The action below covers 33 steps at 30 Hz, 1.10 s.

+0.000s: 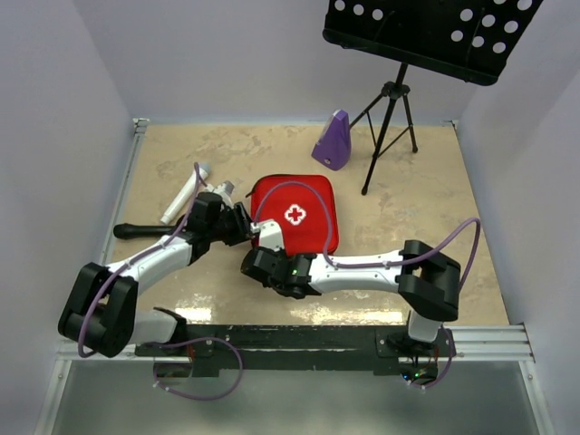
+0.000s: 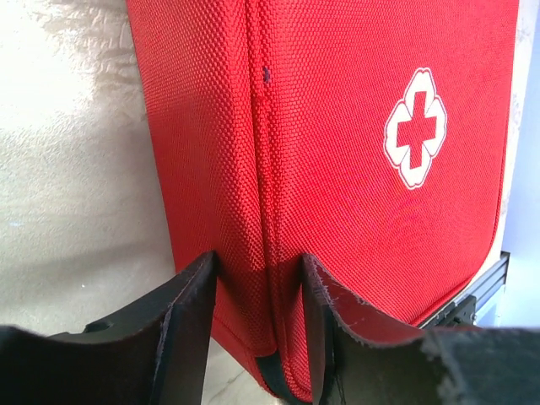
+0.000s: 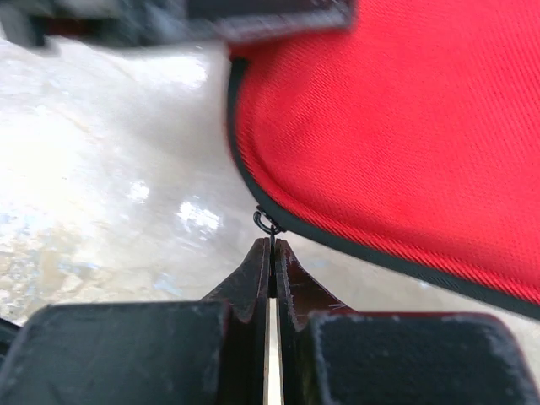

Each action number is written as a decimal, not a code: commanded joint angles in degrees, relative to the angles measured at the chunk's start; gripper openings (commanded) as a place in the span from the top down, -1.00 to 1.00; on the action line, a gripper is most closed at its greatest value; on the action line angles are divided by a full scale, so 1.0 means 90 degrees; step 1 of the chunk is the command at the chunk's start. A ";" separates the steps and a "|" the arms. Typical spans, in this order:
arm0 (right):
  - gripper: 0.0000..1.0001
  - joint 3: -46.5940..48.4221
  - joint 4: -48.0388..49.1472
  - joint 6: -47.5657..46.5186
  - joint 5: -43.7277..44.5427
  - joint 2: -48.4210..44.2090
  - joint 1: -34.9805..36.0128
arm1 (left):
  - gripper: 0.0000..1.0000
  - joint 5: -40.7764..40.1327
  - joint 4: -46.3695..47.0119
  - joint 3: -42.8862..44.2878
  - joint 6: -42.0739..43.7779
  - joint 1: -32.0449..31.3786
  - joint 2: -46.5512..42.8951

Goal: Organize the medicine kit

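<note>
The red medicine kit (image 1: 294, 213) with its white cross lies closed in the middle of the table. It fills much of the left wrist view (image 2: 354, 152) and the upper right part of the right wrist view (image 3: 405, 126). My left gripper (image 1: 243, 222) clamps the kit's left edge, one finger on each side of the seam (image 2: 257, 270). My right gripper (image 1: 267, 237) is at the kit's near left corner. It is shut (image 3: 272, 245) on the thin black zipper pull (image 3: 267, 224) that hangs from the black zip rim.
A purple metronome-shaped object (image 1: 333, 140) and a black music stand (image 1: 390, 118) are at the back. A white tube (image 1: 186, 192) and a small bottle (image 1: 224, 188) lie left of the kit. A black handle (image 1: 136, 230) lies by the left arm.
</note>
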 commanded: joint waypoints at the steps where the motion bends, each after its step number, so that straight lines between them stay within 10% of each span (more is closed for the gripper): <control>1: 1.00 -0.0561 -0.0700 0.0722 0.0089 -0.0415 0.0055 | 0.16 -0.0841 -0.0047 0.0087 0.0327 0.0164 0.0494; 19: 1.00 -0.3248 -0.0262 0.2238 -0.0467 -0.3393 -0.1088 | 0.00 -0.1008 -0.0486 0.0623 0.0630 0.0681 0.0924; 33: 1.00 -0.0428 -0.0038 0.0071 -0.0116 -0.0554 -0.0238 | -0.32 -0.1232 -0.1521 0.1944 0.1050 0.1356 0.0663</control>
